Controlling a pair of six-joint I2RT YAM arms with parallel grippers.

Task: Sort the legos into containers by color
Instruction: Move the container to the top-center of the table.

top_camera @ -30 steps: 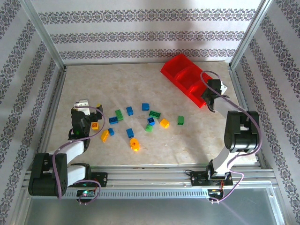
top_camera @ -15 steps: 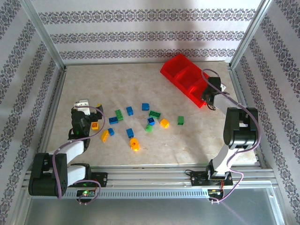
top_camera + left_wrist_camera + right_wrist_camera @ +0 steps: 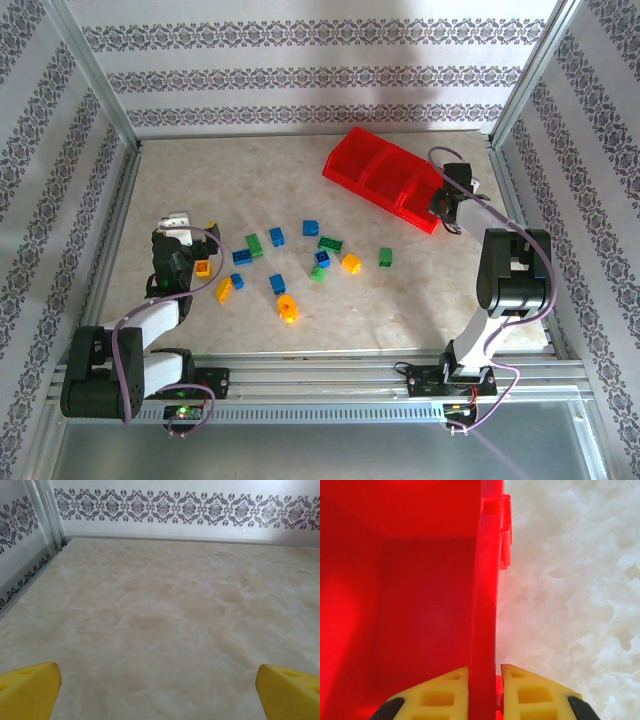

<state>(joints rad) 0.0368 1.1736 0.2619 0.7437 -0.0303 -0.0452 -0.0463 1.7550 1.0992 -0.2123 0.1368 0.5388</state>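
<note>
Right arm stretched to far right, elbow high, wrist tipped down. My right tool (image 3: 484, 677) clamped on wall at right end of red tray (image 3: 360, 165), one finger inside compartment, one outside. Tray lies slantwise, far right on tabletop (image 3: 250, 190). Legos (image 3: 300, 262) scattered mid-tabletop, well apart from tray. Left arm folded near-left; my left tool (image 3: 157, 680) spread wide, low over tabletop.
</note>
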